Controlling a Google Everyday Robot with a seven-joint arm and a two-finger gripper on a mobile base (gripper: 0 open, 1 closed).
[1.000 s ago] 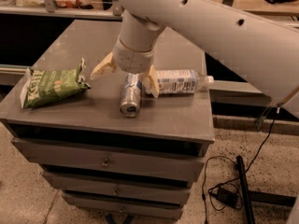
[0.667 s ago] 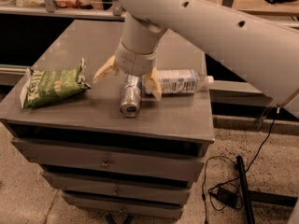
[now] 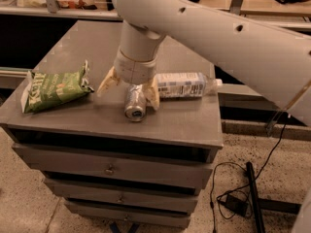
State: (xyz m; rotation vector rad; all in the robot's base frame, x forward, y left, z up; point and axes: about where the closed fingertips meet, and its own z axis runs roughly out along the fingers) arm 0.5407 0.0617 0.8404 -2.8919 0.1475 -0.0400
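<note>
A silver can [image 3: 135, 102] lies on its side on the grey cabinet top [image 3: 180, 118], its end facing the front edge. My gripper [image 3: 129, 92] hangs just above and behind the can, open, with its two tan fingers [image 3: 108, 81] spread wide. The right finger rests beside the can, between it and a plastic bottle [image 3: 183, 85] lying on its side. The left finger stands apart from the can. A green chip bag [image 3: 53, 87] lies to the left. The white arm hides the can's rear part.
The cabinet has several drawers [image 3: 109, 169] below. A black cable and adapter [image 3: 236, 203] lie on the speckled floor at the right. Behind the cabinet runs a dark counter with shelves.
The gripper has shifted slightly left and lower over the can. The can, bottle and bag have not moved.
</note>
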